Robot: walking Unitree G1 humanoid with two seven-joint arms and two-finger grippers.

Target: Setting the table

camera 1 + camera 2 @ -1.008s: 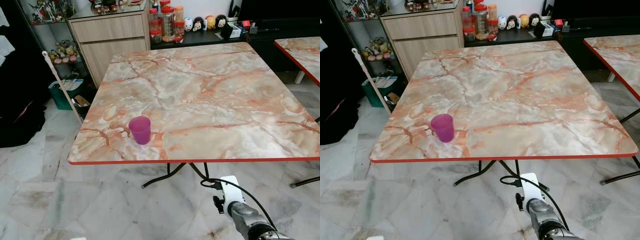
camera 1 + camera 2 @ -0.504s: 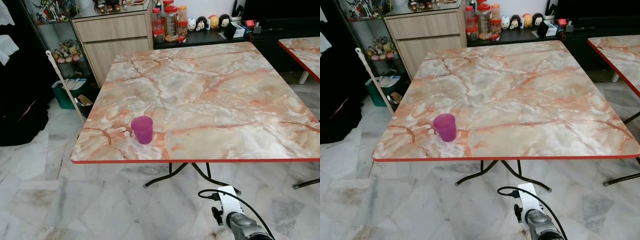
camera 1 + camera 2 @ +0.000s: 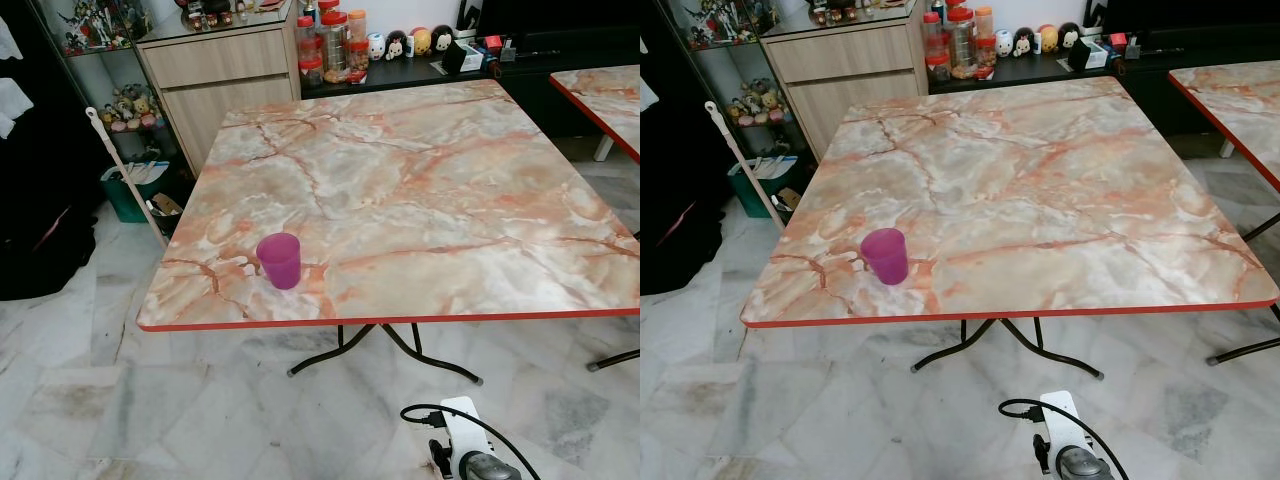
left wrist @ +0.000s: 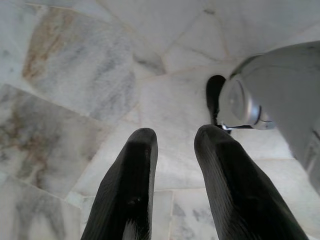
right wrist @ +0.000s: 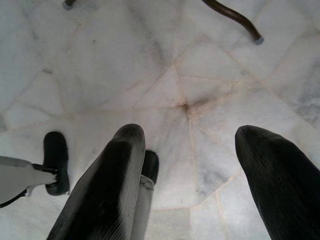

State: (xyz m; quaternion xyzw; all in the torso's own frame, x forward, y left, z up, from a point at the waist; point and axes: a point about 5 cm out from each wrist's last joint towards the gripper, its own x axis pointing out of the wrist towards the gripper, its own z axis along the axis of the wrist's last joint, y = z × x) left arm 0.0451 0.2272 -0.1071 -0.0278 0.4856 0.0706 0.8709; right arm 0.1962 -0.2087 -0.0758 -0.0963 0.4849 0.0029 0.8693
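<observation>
The small translucent purple plastic cup (image 3: 279,260) stands upright and alone in the lower left of the frame, on the pink-and-cream marble-patterned square worktop with a red edge (image 3: 420,190), near the front edge and the left front corner. It has kept its spot on the slab across the last second; what has changed is the robot's own pose. The silver right arm with its white wrist block and black cable (image 3: 462,450) showed well up the lower right of the frame a second ago and has sunk until little more than the block and cable loop peek over the bottom edge, while the whole scene shifted slightly, so the camera moved too. The wrist views fit that: the right gripper (image 5: 200,185) hangs over the pale marble floor tiles (image 5: 150,60) with its jaws spread wide and nothing between them, and the left gripper (image 4: 175,175) also points at the floor, its jaws a little apart and empty. I judge that the cup counts as placed, the right arm is going idle, and the setting is barely begun, with the rest of the slab bare. The next item would have to be fetched, perhaps from the wooden cabinet (image 3: 225,75) or the red-lidded jars (image 3: 330,45) in the upper left.
</observation>
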